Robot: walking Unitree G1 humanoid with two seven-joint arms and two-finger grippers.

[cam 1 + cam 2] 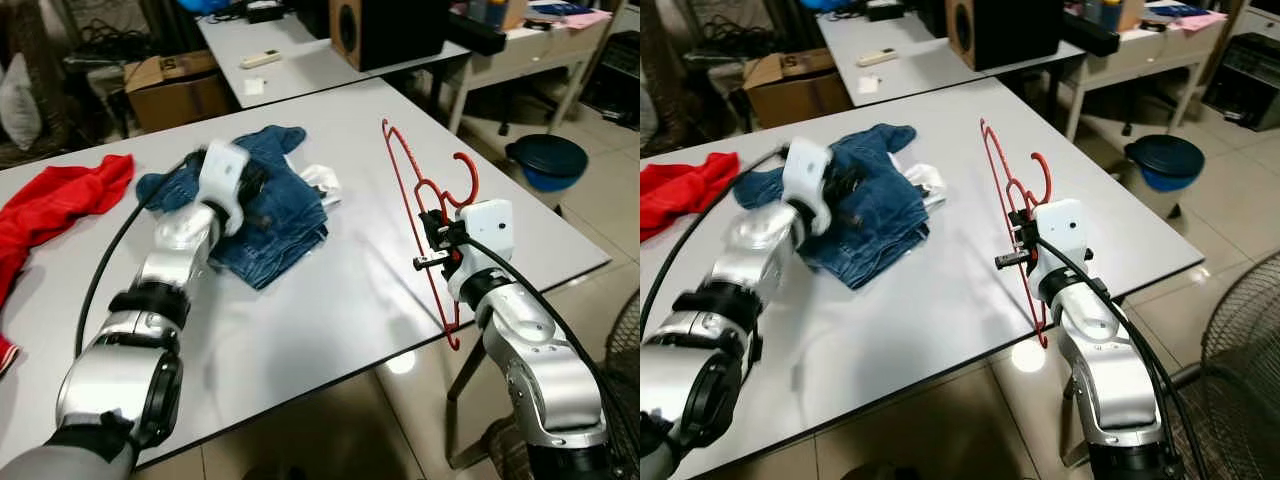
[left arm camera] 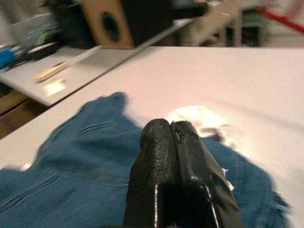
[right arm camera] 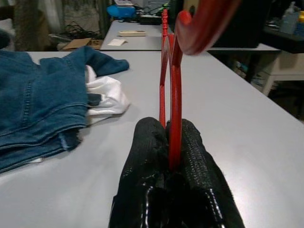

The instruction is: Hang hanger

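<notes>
The right gripper [image 1: 432, 240] is clamped on the red hanger [image 1: 420, 200], held on edge above the table [image 1: 350, 290], long axis pointing away from the robot, hook uppermost.

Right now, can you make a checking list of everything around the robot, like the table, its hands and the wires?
Surface: white table, bare near the front edge.
Job's things: red hanger held upright over the table's right side.
Clutter: blue jeans in a heap with a white cloth beside them; red cloth at the far left.
Grippers: right gripper shut on the hanger; left gripper shut, over the jeans.
Cables: black cable running along the left arm.
Surroundings: second table with a speaker, cardboard box, blue bin, fan.
</notes>
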